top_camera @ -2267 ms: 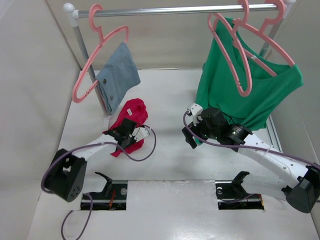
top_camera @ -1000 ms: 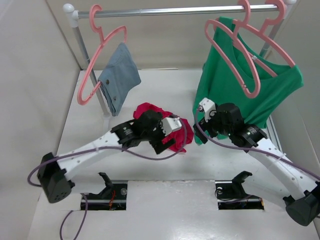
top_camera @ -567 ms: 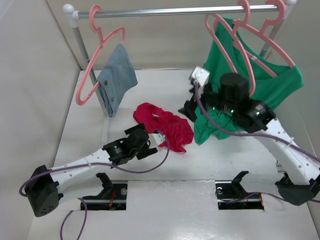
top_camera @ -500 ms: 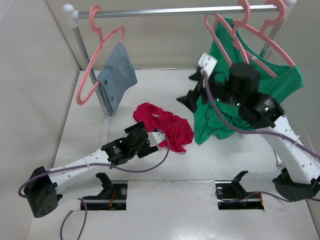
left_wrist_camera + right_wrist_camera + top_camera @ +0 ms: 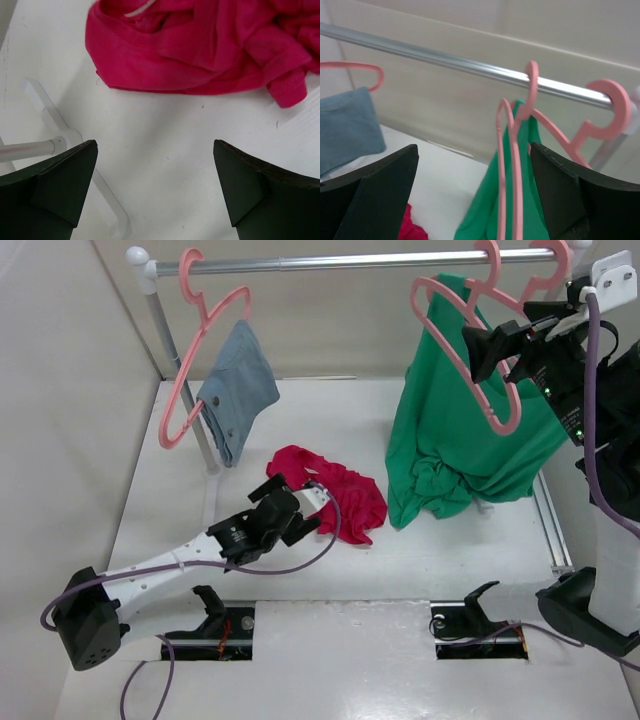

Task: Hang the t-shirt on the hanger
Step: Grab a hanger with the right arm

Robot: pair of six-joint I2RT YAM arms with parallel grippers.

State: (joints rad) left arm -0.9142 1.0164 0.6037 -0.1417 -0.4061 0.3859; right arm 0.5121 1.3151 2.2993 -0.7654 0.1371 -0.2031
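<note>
At twelve o'clock of my gaping left gripper (image 5: pixel 155 150), the small crimson fabric t-shirt (image 5: pixel 200 45) looks limp and light; I'd pinch beside its white neck label (image 5: pixel 141 7). Right gripper (image 5: pixel 474 150) equally wide, empty.

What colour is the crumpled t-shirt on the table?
The t-shirt is crimson red, clearest in the left wrist view.

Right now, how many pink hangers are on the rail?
3. Left hanger carries the denim piece. Right hanger wears the green top. Bare hanger hangs beside it. None seem hidden.
</note>
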